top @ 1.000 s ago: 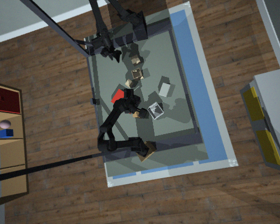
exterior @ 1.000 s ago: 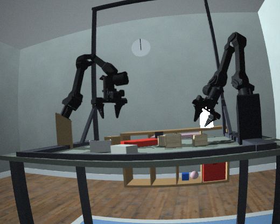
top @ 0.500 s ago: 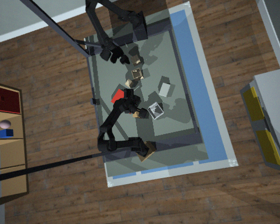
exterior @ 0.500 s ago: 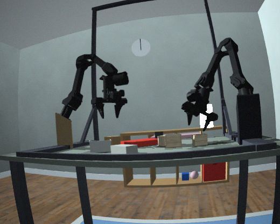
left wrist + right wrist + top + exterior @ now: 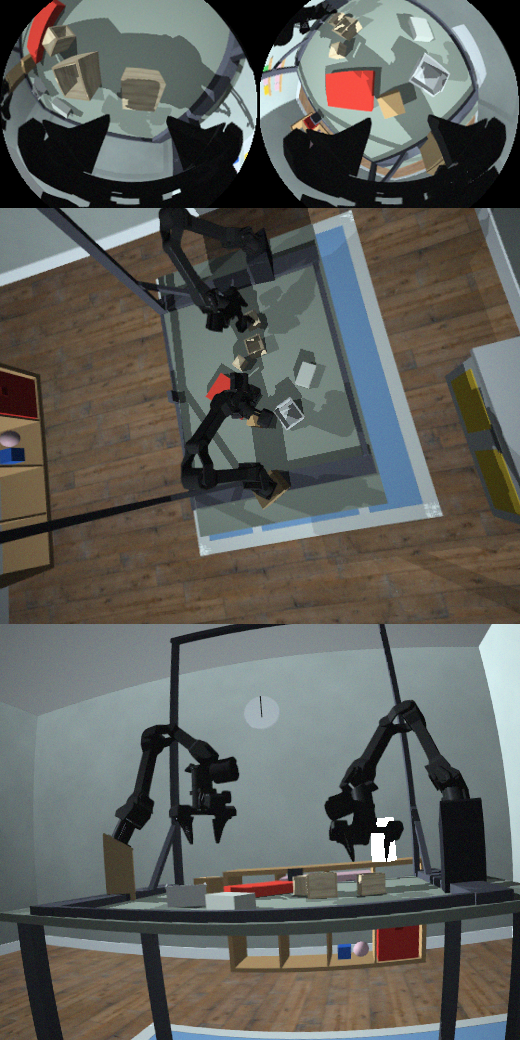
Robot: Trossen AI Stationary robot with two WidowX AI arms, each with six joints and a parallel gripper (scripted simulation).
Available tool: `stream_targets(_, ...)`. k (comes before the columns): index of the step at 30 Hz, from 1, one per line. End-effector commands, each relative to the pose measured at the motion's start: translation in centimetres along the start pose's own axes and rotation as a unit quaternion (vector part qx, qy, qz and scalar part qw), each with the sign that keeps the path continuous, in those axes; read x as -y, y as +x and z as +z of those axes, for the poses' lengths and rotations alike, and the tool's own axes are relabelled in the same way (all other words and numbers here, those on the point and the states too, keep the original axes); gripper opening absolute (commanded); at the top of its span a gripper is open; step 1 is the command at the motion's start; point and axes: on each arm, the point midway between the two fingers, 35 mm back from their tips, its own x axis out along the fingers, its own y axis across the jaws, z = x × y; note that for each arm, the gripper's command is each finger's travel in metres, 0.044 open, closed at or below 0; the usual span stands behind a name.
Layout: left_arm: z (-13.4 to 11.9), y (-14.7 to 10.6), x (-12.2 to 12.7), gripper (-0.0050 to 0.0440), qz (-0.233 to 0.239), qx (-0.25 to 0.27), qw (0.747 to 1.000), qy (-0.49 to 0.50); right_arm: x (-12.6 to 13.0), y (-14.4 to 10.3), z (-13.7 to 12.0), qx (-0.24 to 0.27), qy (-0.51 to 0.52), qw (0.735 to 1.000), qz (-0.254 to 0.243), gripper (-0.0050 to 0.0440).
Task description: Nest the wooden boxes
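Where the exterior view begins at left, the right tool point(image 5: 255, 408) point(image 5: 204, 842) point(image 5: 400, 120) hangs above the tabletop point(image 5: 150, 902), fingers spread apart. Next, the gray open box point(image 5: 289, 413) point(image 5: 186, 895) point(image 5: 430, 74) faces upward, its square rim turned askew to the tabletop's edges, and the white block point(image 5: 305, 374) point(image 5: 230, 901) point(image 5: 421, 29) lies near it. Behind them are the tan block point(image 5: 254, 421) point(image 5: 208, 884) point(image 5: 391, 105) and the red block point(image 5: 218, 387) point(image 5: 257, 888) point(image 5: 43, 30) point(image 5: 350, 90). Farther right, the smallest wooden box point(image 5: 240, 362) point(image 5: 300, 885) point(image 5: 59, 40) point(image 5: 339, 50) sits just beside the larger wooden box point(image 5: 254, 344) point(image 5: 322, 885) point(image 5: 79, 76) point(image 5: 345, 25), whose opening shows from above; neither has a clear long axis. Rightmost, the third wooden box point(image 5: 371, 884) point(image 5: 142, 89) stands separately, its open side unclear, with room between it and the tabletop's edge. Over it hovers the left tool point(image 5: 235, 313) point(image 5: 369, 860) point(image 5: 139, 119), fingers apart. All three wooden boxes remain un-nested.
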Motion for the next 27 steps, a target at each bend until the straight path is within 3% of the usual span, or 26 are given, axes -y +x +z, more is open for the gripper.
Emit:
stream_targets(1, -0.5, -0.2, -0.5, 0.0400, -0.023, -0.006, 0.999, 0.024, -0.3, -0.5, 0.1, 0.008, -0.006, 1.000, 0.005, 0.0400)
stream_targets(12, 0.5, 1.6, -0.2, 0.0400, -0.025, -0.008, 0.999, 0.023, -0.3, -0.5, 0.1, 0.008, -0.006, 1.000, 0.005, 0.0400)
stream_targets(19, 2.4, 5.7, 0.4, 0.0400, -0.027, -0.010, 0.999, 0.021, -0.3, -0.5, 0.1, 0.008, -0.006, 1.000, 0.005, 0.0400)
stream_targets(27, 2.9, 6.0, 0.2, 0.0400, -0.022, -0.007, 1.000, 0.021, -0.3, -0.5, 0.1, 0.008, -0.006, 1.000, 0.005, 0.0400)
